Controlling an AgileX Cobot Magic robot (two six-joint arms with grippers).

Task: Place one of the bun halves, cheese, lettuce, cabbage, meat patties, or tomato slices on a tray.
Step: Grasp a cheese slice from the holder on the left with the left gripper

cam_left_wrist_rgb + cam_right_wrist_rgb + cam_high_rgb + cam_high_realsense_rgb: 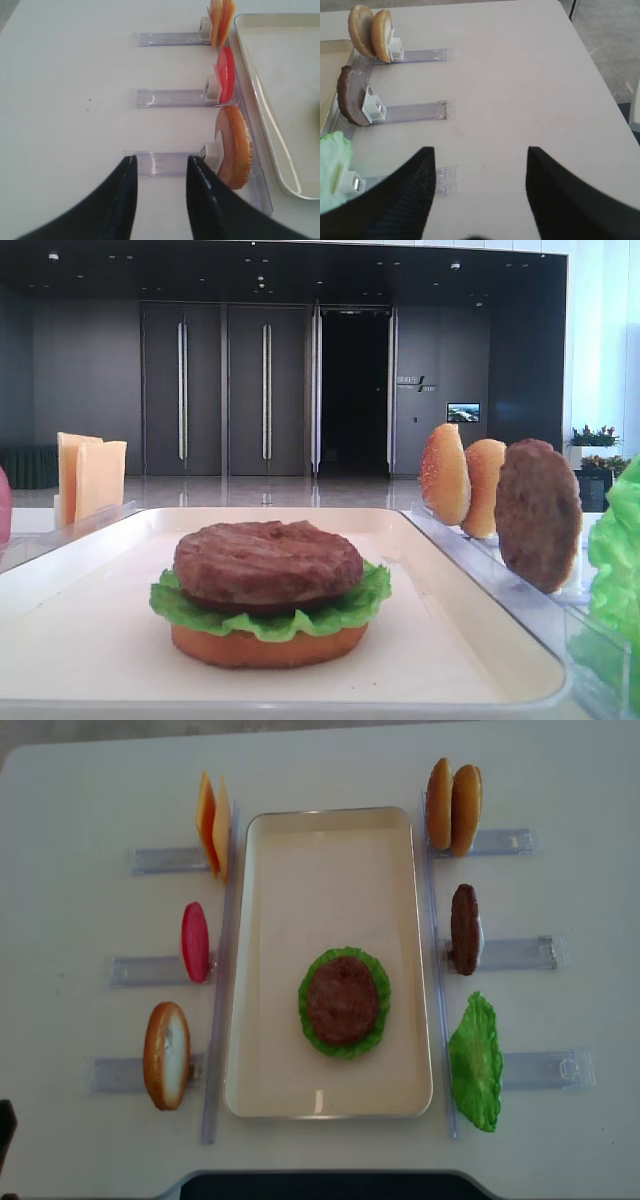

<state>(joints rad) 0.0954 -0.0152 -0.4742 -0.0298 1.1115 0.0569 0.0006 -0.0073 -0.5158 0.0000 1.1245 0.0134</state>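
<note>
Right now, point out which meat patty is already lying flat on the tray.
The meat patty lying flat on the lettuce inside the tray. The other patty stands on edge in a clear holder right of the tray.

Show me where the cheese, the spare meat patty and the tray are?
cheese [212,838]: overhead view, upright slices' top edge.
spare meat patty [464,928]: overhead view, middle of its upturned edge.
tray [300,870]: overhead view, bare floor.

lettuce [618,570]: cut by right edge | tomato slice [3,505]: mostly cut off left
</note>
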